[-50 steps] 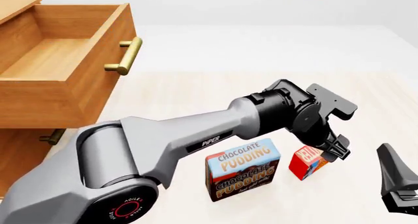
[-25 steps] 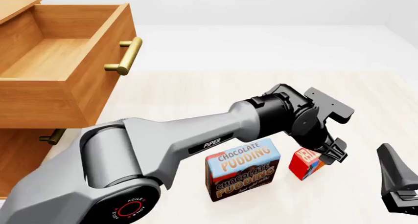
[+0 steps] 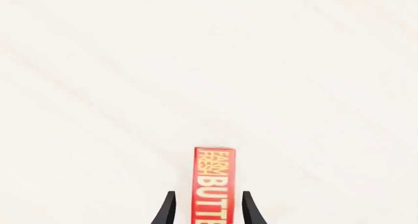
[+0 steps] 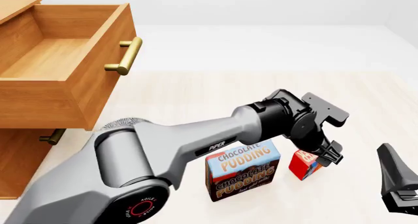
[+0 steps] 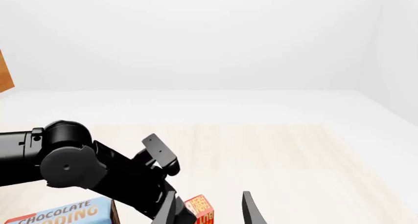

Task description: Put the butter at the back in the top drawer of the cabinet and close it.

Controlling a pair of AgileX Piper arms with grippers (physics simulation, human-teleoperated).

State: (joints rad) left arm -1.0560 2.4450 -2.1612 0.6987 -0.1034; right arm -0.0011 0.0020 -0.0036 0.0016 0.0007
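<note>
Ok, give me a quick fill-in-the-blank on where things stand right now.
1. The left gripper has a finger on each side of the ____.
2. The top drawer of the cabinet is ____.
3. The box beside the butter reads "Chocolate ____".
4. The right gripper holds ____.

Missing words: butter; open; Pudding; nothing

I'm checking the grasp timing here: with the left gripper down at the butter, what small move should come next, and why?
Probably close the left gripper on the butter. In the left wrist view the box stands between the two fingers, with a gap showing on each side, so it is straddled but not yet clamped. The top drawer already stands open, so lifting can follow once the grip is made.
</note>
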